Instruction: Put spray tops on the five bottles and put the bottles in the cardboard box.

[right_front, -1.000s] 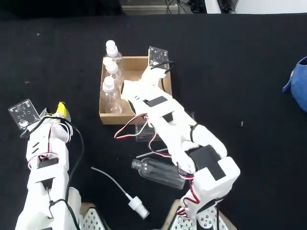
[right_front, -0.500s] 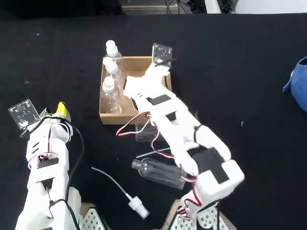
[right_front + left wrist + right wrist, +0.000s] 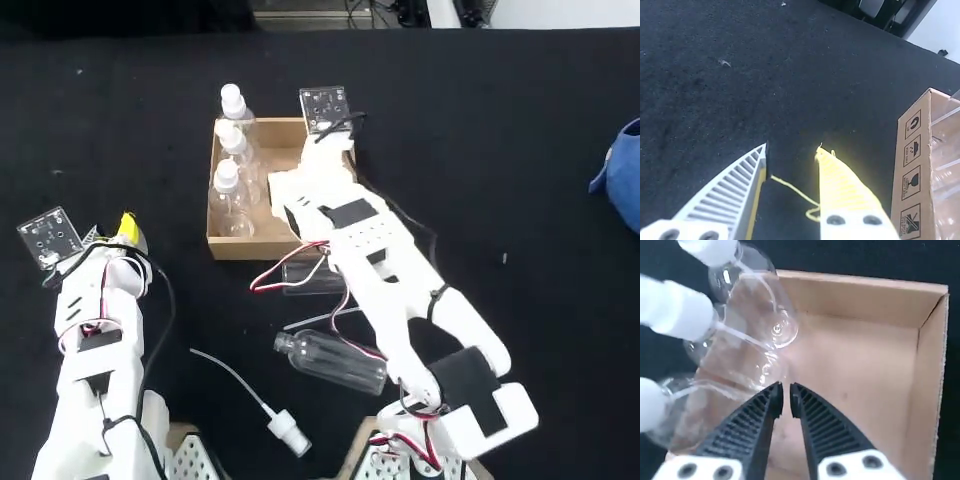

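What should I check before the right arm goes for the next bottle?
1. Right claw empty: ok, tips almost together with nothing between them, above the cardboard box.
2. Three capped bottles in the box: ok, lined along one side wall.
3. Room for more: ok, bare box floor beside them.
4. Uncapped bottle: ok, lying flat outside the box.
5. Loose spray top: ok, lying near that bottle.
6. Second loose bottle: cannot tell if capped, partly under the right arm.
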### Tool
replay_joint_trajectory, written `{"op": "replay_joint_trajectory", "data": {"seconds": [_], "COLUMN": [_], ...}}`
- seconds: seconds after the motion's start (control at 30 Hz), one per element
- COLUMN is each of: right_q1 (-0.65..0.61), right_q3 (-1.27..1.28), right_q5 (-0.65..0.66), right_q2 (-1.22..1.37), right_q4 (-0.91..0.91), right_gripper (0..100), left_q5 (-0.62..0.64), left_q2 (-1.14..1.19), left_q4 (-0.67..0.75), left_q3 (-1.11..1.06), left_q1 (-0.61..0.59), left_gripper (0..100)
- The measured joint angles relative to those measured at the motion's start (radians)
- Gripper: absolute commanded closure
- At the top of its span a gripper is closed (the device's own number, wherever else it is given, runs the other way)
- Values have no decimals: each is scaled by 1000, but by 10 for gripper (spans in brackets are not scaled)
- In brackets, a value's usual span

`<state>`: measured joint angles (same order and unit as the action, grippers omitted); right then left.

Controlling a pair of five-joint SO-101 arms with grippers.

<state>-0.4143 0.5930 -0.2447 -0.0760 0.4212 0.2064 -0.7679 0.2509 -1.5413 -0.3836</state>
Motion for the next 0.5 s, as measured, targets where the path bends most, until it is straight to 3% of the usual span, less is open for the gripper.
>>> {"op": "replay_joint_trajectory", "data": {"seconds": [0.2, 0.33, 0.5], "right_q1": [5, 35, 57], "right_q3": [-12, -57, -71], "right_q5": [17, 72, 173], "right_q2": [0, -104, -146], "right_q4": [94, 213, 333], "right_gripper": [953, 870, 864], "left_q5": [0, 0, 0], "left_q2": [0, 0, 0], "left_q4": [0, 0, 0], "left_q3": [0, 0, 0], "left_q1": [0, 0, 0], "left_gripper": [971, 971, 971]}}
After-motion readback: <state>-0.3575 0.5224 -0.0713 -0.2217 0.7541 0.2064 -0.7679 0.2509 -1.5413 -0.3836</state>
